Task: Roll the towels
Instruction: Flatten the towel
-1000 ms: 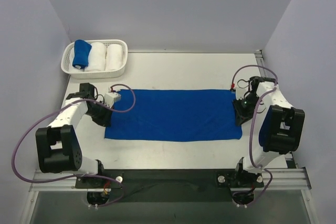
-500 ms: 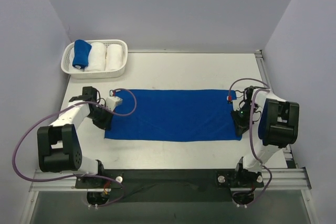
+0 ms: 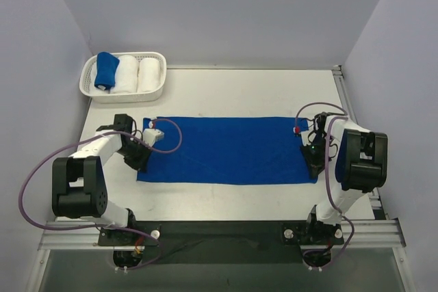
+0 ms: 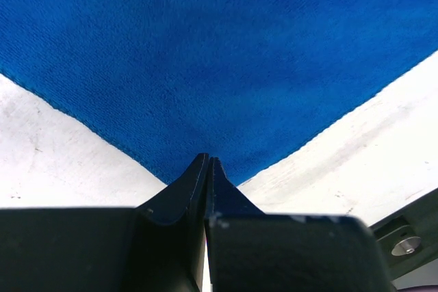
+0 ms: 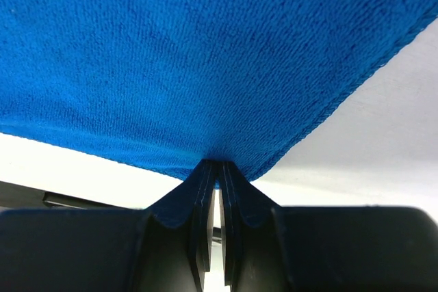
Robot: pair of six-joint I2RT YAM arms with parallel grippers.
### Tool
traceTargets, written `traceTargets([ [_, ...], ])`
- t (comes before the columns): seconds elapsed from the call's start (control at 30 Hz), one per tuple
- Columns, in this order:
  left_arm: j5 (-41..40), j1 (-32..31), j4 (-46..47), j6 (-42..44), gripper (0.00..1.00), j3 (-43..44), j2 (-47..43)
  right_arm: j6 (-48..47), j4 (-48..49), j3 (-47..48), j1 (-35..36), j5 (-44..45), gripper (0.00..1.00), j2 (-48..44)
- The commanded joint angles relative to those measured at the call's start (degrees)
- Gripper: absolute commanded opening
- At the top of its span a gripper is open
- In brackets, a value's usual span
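Since a second ago both arms have tucked in closer to the near corners of the flat blue towel [image 3: 226, 150], and the cloth now shows a faint diagonal crease it didn't have before. The left fingers [image 4: 185, 196] are pressed together on the near-left corner, and the right fingers [image 5: 198, 200] are doing the same on the near-right corner, so each is pinching a bit of fabric. The towel itself is spread out lengthwise across the middle of the bench [image 3: 239, 94], not rolled at all.

Progress-wise, one rolled blue towel [image 3: 106, 70] sits in the basket [image 3: 163, 76] at the far left next to two white rolls [image 3: 137, 73]. I'd say this one is barely started, with all the folding and rolling left to do.
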Motion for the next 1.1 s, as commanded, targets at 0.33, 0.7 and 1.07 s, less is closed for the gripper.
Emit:
traceTargets([
  [0.33, -13.7, 5.7, -0.6, 6.7, 0.0, -5.4, 4.9, -1.8, 1.0, -2.0, 1.3, 9.9, 0.09, 1.2],
  [0.7, -13.6, 8.4, -2.8, 10.0, 0.0, -4.2, 4.2, -4.2, -2.8, -5.3, 4.0, 9.2, 0.08, -2.6],
  [1.07, 2.6, 7.2, -13.3, 10.1, 0.32, 5.2, -3.2, -2.7, -12.8, 7.4, 5.9, -3.8, 0.33, -9.1],
])
